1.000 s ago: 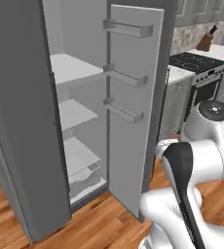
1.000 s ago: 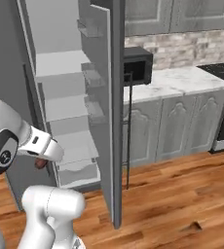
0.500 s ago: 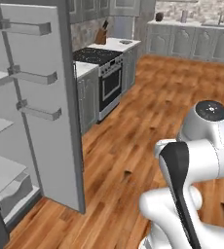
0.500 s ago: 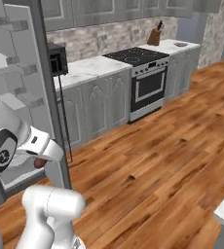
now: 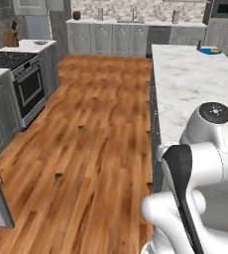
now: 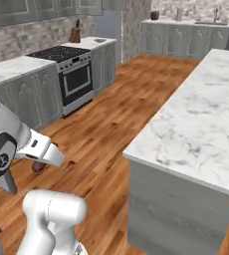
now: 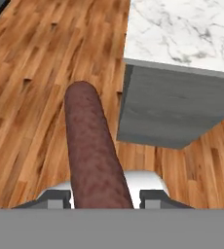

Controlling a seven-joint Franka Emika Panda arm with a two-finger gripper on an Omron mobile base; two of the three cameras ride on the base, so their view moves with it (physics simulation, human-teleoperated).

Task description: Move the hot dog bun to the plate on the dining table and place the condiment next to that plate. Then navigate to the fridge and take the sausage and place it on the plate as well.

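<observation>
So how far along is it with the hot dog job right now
The fridge trip looks finished: the sausage is clamped in the tool, also visible as a dark red end by the wrist in the right base view. The blue plate sits at the far end of the dining table, with something tan on it, probably the bun. The small dark bottle beside the plate is probably the condiment. Left: drive over and set the sausage on the plate.

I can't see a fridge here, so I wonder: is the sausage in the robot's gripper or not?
In the gripper. In the hand view the sausage rises from between its two fingertips.
</observation>
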